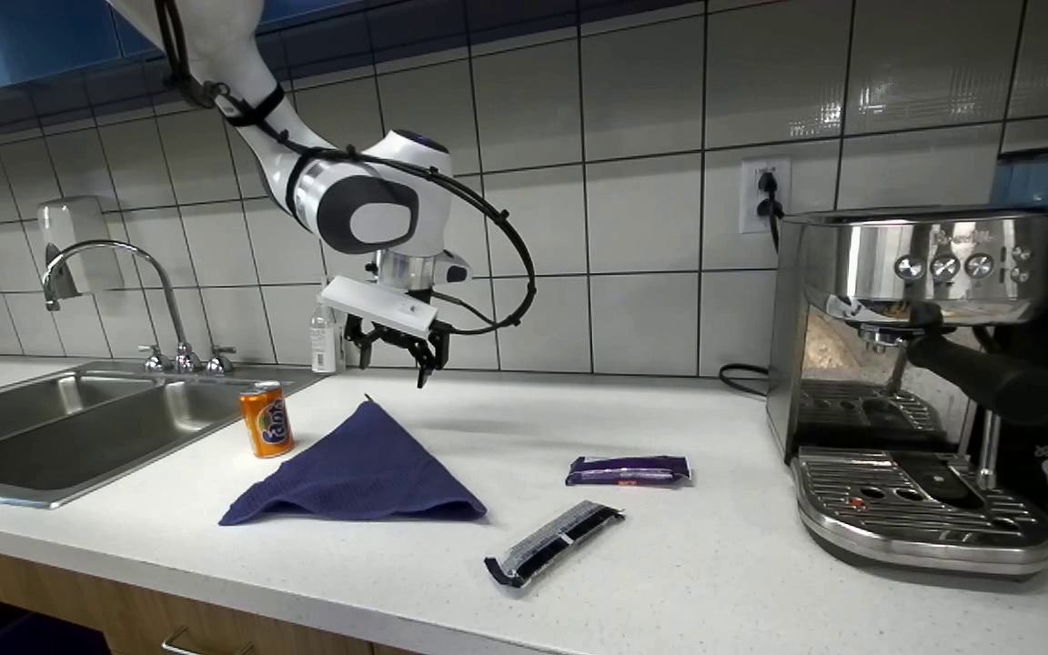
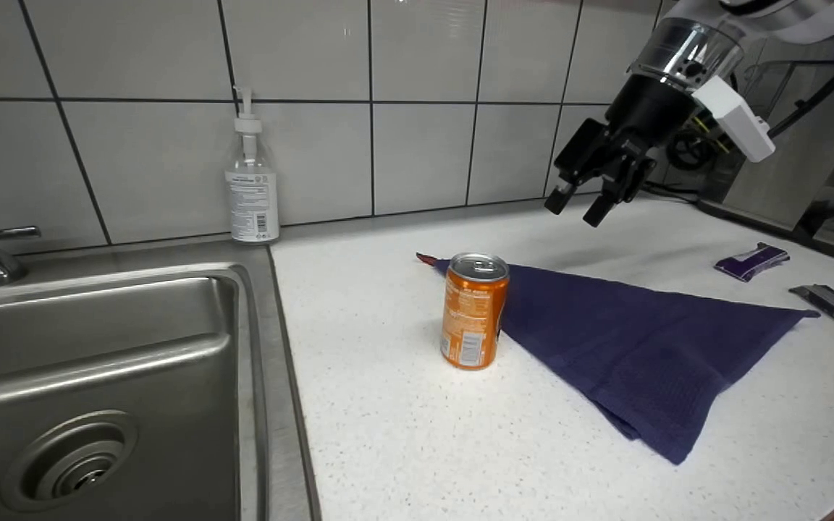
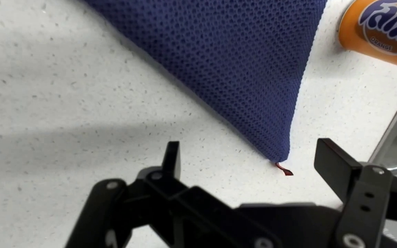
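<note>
My gripper [image 1: 395, 364] is open and empty, held above the counter; it also shows in an exterior view [image 2: 576, 210] and in the wrist view [image 3: 249, 148]. It is nearest to a dark blue cloth folded into a triangle [image 1: 356, 478], seen too in an exterior view [image 2: 641, 340] and in the wrist view [image 3: 226, 58]. The cloth's corner, with a small red-brown tag [image 3: 284, 169], shows between the fingers in the wrist view, apart from them. An orange Fanta can [image 1: 267, 423] stands upright beside the cloth; it also shows in an exterior view [image 2: 475, 311] and the wrist view [image 3: 388, 34].
A purple wrapped bar [image 1: 629, 470] and a black-silver wrapped bar [image 1: 553, 543] lie right of the cloth. A steel espresso machine [image 1: 924, 264] stands further right. A double sink [image 1: 51, 496] with a faucet [image 1: 124, 244] and a pump bottle [image 2: 253, 195] are left. A tiled wall is behind.
</note>
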{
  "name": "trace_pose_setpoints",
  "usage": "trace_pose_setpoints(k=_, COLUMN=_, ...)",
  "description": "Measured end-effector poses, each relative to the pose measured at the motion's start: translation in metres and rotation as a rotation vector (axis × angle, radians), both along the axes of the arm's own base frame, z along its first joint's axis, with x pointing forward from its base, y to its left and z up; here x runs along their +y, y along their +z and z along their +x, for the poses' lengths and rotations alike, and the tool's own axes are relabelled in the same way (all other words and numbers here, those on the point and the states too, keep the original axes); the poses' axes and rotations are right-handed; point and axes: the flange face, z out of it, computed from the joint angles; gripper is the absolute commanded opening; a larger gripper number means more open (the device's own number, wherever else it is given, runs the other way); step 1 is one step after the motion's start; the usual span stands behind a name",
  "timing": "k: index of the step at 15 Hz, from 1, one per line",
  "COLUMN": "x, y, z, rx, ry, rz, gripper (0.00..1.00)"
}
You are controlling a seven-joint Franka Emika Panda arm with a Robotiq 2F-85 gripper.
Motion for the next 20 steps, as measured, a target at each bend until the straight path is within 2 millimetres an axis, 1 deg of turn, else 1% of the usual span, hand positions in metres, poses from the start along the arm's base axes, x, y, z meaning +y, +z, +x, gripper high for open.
trace_pose_setpoints(k=4, x=0.019, y=-0.007, z=0.015, rx=-0.025, ry=0.086, rz=0.002, gripper=1.00)
trace_pose_setpoints(k=11, x=0.061, y=-0.017, z=0.031, rx=-0.072, ry=0.229, rz=0.010, gripper=1.00)
trace_pose_setpoints(k=16, x=0.083, y=-0.025, z=0.042, rx=-0.134, ry=0.280, rz=-0.008, gripper=1.00)
trace_pose_setpoints(k=20, x=0.098, y=-0.035, z=0.047, rx=-0.191, ry=0.311, rz=-0.036, gripper=1.00)
